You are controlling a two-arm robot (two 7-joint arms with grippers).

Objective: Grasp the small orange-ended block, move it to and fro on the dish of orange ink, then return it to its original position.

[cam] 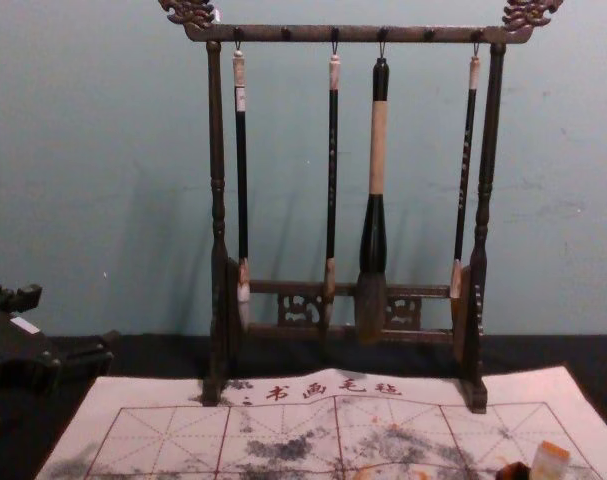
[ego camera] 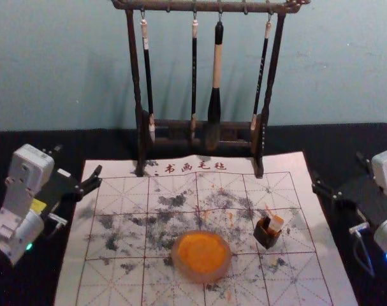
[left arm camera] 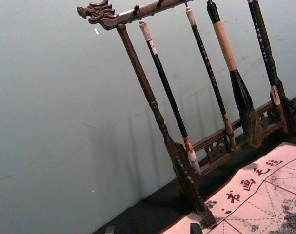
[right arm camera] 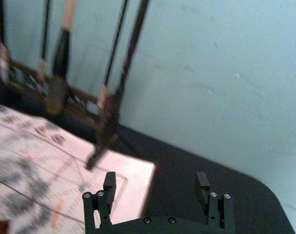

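Here we are with grasp, dabbing and return all to come, our left pincer [left arm camera: 153, 229] and right pincer [right arm camera: 155, 178] wide and empty either side of the dish [ego camera: 199, 278], the block [ego camera: 275, 223] in the box [ego camera: 266, 238] right of it.

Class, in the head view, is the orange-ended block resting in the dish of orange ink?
No, the block stands in the small dark holder, right of the dish.

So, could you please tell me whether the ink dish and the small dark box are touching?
Apart; the head view shows a strip of calligraphy mat between the ink dish and the small dark box.
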